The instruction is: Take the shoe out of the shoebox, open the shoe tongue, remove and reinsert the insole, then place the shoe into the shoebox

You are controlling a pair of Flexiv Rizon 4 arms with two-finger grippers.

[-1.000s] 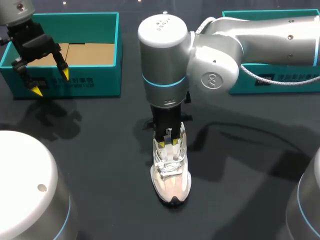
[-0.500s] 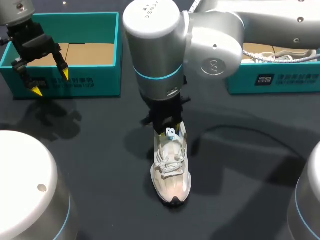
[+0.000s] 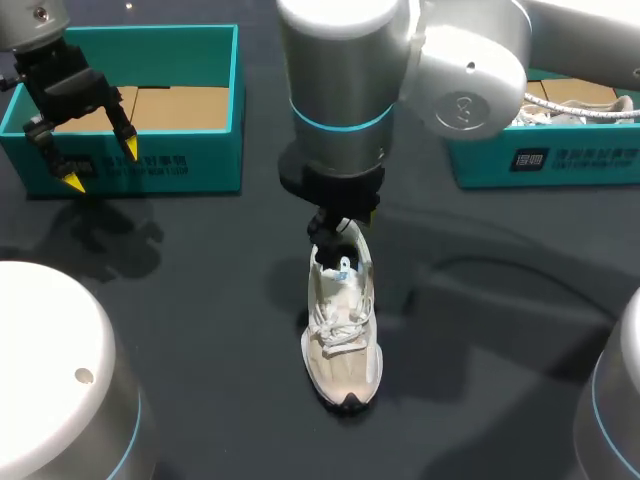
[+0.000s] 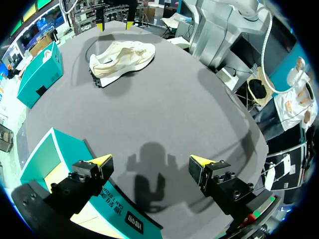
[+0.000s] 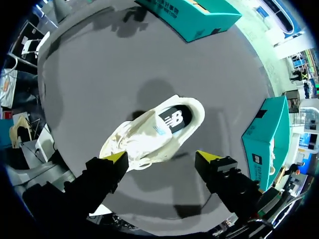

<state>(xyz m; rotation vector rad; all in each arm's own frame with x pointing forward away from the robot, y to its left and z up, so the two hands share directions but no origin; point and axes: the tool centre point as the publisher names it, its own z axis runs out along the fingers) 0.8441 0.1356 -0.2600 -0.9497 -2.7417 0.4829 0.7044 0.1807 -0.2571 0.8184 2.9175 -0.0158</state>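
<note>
A cream sneaker (image 3: 342,335) stands on the dark table, toe toward the near edge, laces loose and tongue with a blue tag raised. My right gripper (image 5: 162,158) hangs open above it with nothing between its fingers; the right wrist view looks down into the shoe (image 5: 149,132), where the dark insole (image 5: 174,118) lies in the heel. In the head view the right wrist (image 3: 335,180) hides most of its fingers. My left gripper (image 3: 102,166) is open in front of the left teal shoebox (image 3: 150,165), far from the shoe (image 4: 122,57). That gripper (image 4: 150,162) holds nothing.
A second teal box (image 3: 540,160) at the back right holds another pale shoe (image 3: 575,100). The left box's cardboard floor (image 3: 170,108) is bare. Dark table surface (image 3: 200,300) lies between the boxes and around the sneaker.
My right gripper has opened wide and lifted out of the shoe's heel opening, with the wrist rising toward the camera. The shoe stays put. The left arm has not moved.
</note>
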